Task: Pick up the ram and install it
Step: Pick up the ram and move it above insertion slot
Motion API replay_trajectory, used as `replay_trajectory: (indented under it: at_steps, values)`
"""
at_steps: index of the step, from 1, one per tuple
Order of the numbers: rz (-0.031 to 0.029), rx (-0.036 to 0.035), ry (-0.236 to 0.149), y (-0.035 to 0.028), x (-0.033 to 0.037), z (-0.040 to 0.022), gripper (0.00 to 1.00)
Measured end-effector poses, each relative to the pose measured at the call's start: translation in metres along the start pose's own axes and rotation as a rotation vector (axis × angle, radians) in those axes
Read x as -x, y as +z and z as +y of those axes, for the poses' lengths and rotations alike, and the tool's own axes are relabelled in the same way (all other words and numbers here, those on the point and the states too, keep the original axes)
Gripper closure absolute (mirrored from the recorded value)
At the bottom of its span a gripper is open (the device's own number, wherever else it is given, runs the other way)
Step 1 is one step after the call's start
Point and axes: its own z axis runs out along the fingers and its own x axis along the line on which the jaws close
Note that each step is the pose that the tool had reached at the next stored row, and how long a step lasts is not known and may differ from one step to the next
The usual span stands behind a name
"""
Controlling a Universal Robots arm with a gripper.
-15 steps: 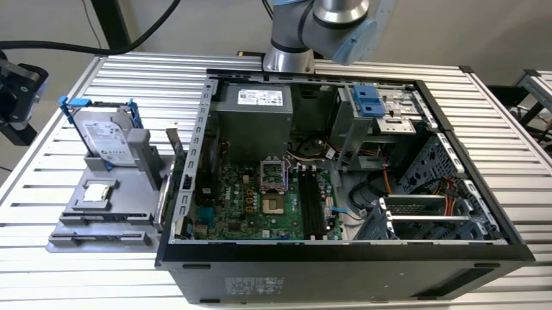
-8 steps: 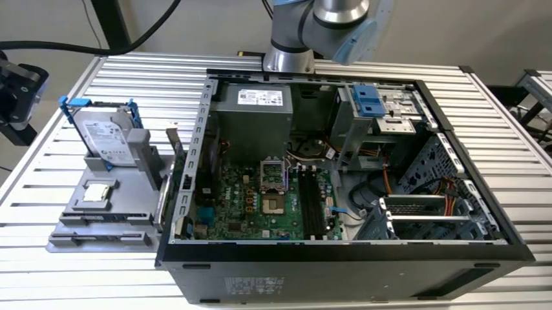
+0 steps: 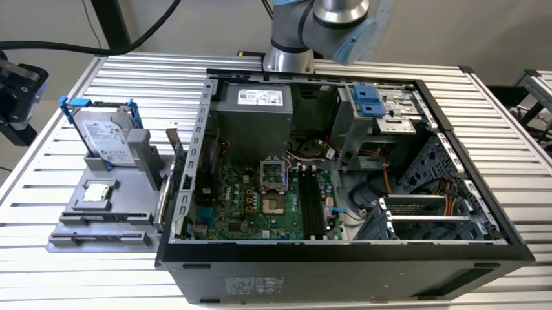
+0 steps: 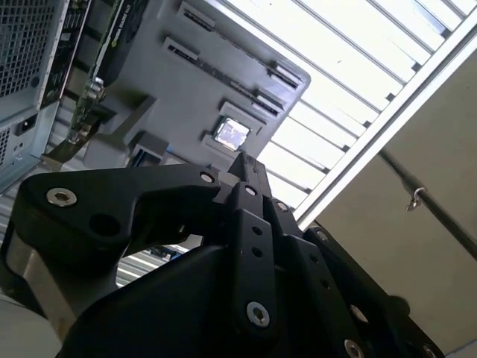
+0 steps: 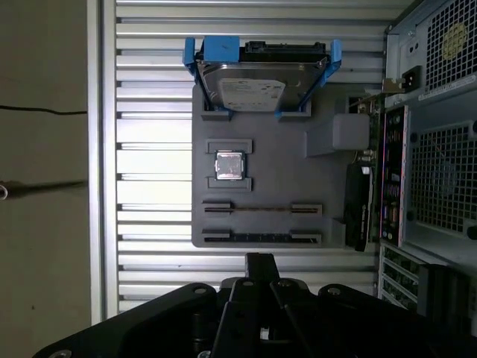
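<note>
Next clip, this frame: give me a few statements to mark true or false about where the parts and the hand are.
1. The silver hard drive in a blue-edged frame stands upright on the grey holder tray. True.
2. The small square silver chip sits inside the open black computer case. False: it lies on the tray, outside the case.
3. The black hand grips a circuit-board stick. False: it is shut on nothing.
4. The green motherboard shows through the case's open side. True.
5. The tray lies to the exterior view's right of the case. False: it lies to its left.
</note>
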Motion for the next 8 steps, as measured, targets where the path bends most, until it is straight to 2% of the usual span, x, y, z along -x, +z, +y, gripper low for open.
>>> replay_trajectory:
  at_steps: [5, 8]
  values:
    - [0.0005, 0.0000, -0.007, 0.0000, 0.0001, 0.0000, 1.00]
    - [0.0019, 0.0004, -0.038, 0.0001, 0.0000, 0.0000, 1.00]
